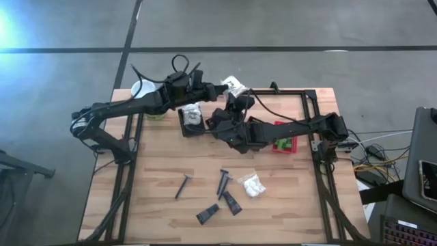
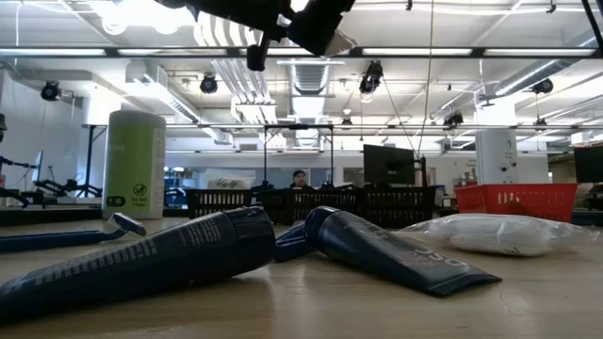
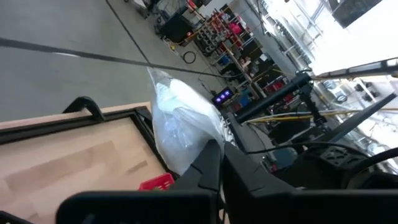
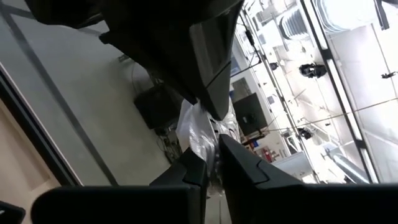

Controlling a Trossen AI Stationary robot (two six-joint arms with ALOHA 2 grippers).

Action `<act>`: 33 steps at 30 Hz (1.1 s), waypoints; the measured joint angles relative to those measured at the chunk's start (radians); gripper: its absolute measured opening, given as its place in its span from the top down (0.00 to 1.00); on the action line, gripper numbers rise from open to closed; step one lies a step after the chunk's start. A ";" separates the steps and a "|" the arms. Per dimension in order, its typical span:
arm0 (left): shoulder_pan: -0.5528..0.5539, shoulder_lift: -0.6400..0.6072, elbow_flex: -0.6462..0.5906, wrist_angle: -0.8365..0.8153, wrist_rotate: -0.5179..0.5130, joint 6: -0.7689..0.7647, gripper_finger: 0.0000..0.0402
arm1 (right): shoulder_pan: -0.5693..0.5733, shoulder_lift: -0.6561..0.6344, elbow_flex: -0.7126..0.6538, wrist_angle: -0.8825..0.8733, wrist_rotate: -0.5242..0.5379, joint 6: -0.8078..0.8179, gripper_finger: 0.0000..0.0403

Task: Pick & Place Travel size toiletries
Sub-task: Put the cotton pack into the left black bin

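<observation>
A white crinkly wrapped packet is held in the air above the table's far edge, between both grippers. My left gripper reaches it from the left and is shut on it. My right gripper comes from the near right and is shut on it too. The packet also shows in the left wrist view and the right wrist view. A second white packet, dark tubes and a razor lie on the table's near part. My left gripper pinches the packet's wrapper between its two fingers; the crinkled body bulges out beyond the fingertips. The packet is lifted clear of the table. My right gripper pinches the other end of the wrapper between its two fingers, right beside the left gripper's fingers.
A black slotted basket holding a white packet stands at the table's far side, left of centre. A red basket with green items stands to its right. A tall pale-green canister stands at the far left. Black frame rails run along the table's sides.
</observation>
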 joint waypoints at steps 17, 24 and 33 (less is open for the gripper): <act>0.020 -0.007 0.000 -0.057 -0.073 0.149 1.00 | 0.109 0.000 0.000 -0.001 0.004 0.071 0.48; 0.035 -0.033 0.000 -0.162 -0.104 0.436 1.00 | 0.175 0.000 -0.010 -0.009 0.013 0.184 0.38; 0.039 -0.124 0.000 -0.641 -0.284 1.003 1.00 | 0.213 -0.009 -0.011 -0.009 -0.006 0.748 0.39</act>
